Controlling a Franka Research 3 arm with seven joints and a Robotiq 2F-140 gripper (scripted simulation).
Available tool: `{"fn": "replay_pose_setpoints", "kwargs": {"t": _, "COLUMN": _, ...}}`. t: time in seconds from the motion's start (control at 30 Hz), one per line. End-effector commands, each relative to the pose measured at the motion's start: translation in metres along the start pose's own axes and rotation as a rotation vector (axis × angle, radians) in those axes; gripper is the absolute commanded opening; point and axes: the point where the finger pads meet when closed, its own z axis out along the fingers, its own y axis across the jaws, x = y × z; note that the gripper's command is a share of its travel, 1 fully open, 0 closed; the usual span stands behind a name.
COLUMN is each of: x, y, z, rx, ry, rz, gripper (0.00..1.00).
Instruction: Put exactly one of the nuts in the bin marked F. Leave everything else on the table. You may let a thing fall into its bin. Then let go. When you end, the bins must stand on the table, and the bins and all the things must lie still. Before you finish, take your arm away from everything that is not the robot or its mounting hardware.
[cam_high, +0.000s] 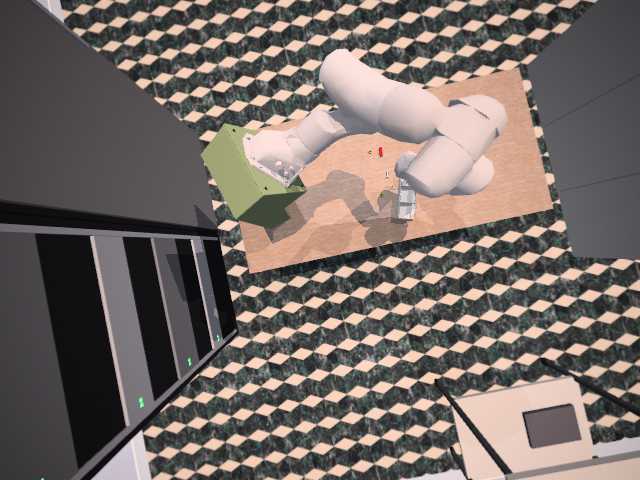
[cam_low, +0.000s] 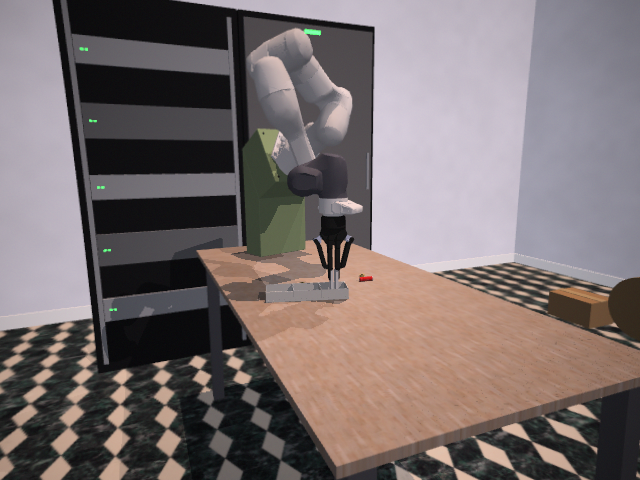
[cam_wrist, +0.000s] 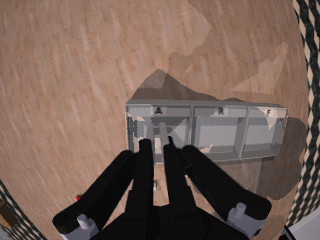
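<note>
From the exterior view, the wooden counter (cam_low: 413, 361) runs away from the near edge. Toward its far part lies a grey row of bins (cam_low: 305, 294). The wrist view shows three compartments side by side, with a readable letter A on the left one.

The tool (cam_low: 334, 281) hangs upright over the 3 o'clock end of that row in the exterior view. In the wrist view, that end lies at 9 o'clock. The tool (cam_wrist: 156, 147) is clenched, its fingertips drawn nearly together just above that end compartment. No nut shows between them.

From the top, two yellowish specks (probably the nuts, but too small to be sure) lie on the counter. One speck (cam_high: 381, 194) is just beside the bins at their 9 o'clock. The other speck (cam_high: 370, 151) is farther off, at 9 o'clock of a small red piece (cam_high: 381, 150).

Beyond the tool stands the green pedestal (cam_low: 268, 217) that carries the arm. Behind it is a dark rack (cam_low: 155, 186) at 10 o'clock.
</note>
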Motion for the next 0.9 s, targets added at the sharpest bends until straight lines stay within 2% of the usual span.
{"fn": "replay_pose_setpoints", "kwargs": {"t": 0.0, "x": 0.000, "y": 0.001, "z": -0.003, "rx": -0.003, "ry": 0.000, "rz": 0.002, "gripper": 0.05}}
{"fn": "replay_pose_setpoints", "kwargs": {"t": 0.7, "x": 0.000, "y": 0.001, "z": -0.028, "rx": -0.003, "ry": 0.000, "rz": 0.002, "gripper": 0.05}}
{"fn": "replay_pose_setpoints", "kwargs": {"t": 0.87, "x": 0.000, "y": 0.001, "z": -0.044, "rx": -0.003, "ry": 0.000, "rz": 0.002, "gripper": 0.05}}
